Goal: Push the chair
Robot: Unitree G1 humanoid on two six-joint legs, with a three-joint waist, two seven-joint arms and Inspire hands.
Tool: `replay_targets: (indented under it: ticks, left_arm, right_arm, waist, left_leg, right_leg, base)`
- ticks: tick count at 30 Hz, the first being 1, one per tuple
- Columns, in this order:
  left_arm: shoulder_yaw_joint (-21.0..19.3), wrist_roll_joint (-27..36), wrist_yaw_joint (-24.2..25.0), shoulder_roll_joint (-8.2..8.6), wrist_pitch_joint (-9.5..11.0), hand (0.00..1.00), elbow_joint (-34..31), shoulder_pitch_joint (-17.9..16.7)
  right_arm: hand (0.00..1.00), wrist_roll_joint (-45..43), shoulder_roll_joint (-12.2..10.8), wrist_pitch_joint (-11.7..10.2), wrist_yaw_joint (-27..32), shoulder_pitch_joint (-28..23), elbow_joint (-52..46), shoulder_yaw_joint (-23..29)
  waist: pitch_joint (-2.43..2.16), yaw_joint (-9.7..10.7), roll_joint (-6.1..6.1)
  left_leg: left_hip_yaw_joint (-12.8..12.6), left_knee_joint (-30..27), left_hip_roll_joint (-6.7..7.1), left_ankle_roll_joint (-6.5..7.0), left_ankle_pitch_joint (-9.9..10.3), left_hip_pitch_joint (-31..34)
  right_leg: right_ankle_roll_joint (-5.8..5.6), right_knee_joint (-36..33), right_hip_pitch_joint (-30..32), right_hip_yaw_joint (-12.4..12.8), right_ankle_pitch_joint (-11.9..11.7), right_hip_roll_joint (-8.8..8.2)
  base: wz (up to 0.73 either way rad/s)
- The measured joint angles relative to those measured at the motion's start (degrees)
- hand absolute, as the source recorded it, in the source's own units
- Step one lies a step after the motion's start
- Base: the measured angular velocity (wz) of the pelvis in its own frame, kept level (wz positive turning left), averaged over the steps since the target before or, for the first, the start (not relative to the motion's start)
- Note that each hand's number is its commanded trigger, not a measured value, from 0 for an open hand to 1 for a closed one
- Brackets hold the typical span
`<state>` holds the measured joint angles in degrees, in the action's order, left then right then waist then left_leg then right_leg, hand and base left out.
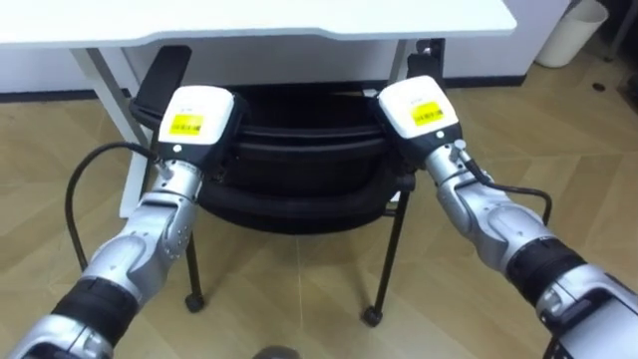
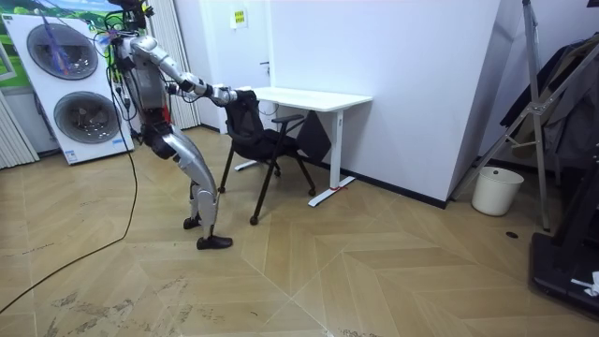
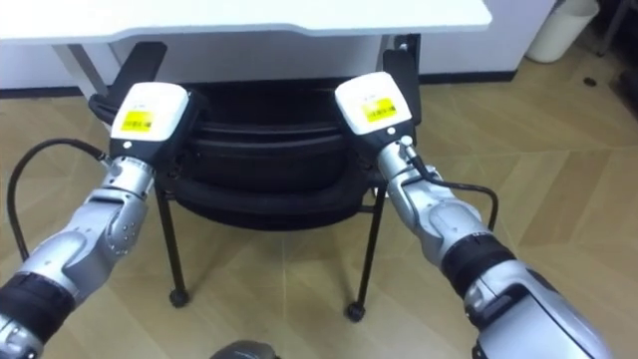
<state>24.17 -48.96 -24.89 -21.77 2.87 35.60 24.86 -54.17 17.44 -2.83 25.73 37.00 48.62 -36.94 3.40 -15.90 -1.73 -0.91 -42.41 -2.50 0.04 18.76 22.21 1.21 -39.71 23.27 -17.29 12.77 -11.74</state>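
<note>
Lighting: bright, even, indoor. Desk (image 1: 299, 20): top glares plain white. Chair (image 1: 299, 165), under the desk: in deep shadow, details lost. Floor (image 2: 374, 271) before the desk: soft sheen, faint shadows.

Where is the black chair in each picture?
Left eye view: the black chair is in the middle, just below the white desk.
Right eye view: in the middle again, slightly left, under the same desk.
Room view: left of centre, in front of the robot, at the desk.
Shared landmark: the white desk.
</note>
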Motion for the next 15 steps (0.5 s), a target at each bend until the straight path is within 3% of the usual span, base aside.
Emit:
replay_targets:
  ticks: [5,7,10,15]
  left_arm:
    - [-0.3,0.5,-1.5,0.07,0.0,1.00,0.1,0.0]
    - [-0.4,0.6,-2.0,0.11,-0.1,1.00,0.1,0.0]
    - [-0.4,0.5,-2.3,-0.22,-0.3,1.00,0.0,0.6]
    - [-0.4,0.5,-3.0,-1.10,-0.1,1.00,-0.2,0.6]
  right_arm:
    - [1.00,0.0,0.8,-0.8,-0.5,1.6,-0.1,-0.7]
    - [1.00,0.0,0.9,-0.9,-0.9,2.0,-0.1,-0.8]
    - [1.00,0.0,0.9,-0.9,-0.9,2.6,0.0,-0.7]
    - [1.00,-0.1,0.1,-0.8,-1.0,2.7,0.0,-0.4]
  waist:
    - [0.10,-0.2,-0.70]
    - [0.36,-0.2,-1.13]
    - [0.62,-0.1,-2.07]
    - [0.84,0.1,-2.60]
  left_leg:
    - [1.4,4.2,-0.03,-2.35,-1.2,-1.3]
    - [1.9,5.4,-0.06,-2.88,-1.5,-1.9]
    - [3.3,6.5,-0.22,-3.67,-1.9,-2.6]
    - [4.6,6.6,-1.24,-5.16,-1.3,-3.4]
  right_leg:
    - [1.58,1.0,-0.5,-1.4,0.9,0.73]
    - [2.18,0.9,-1.0,-1.9,1.6,0.71]
    - [2.85,0.2,-1.6,-3.2,3.3,0.74]
    - [3.75,-0.5,-2.7,-4.7,6.1,1.54]
  base:
    - [0.13]
    - [0.16]
    - [0.17]
    - [0.09]
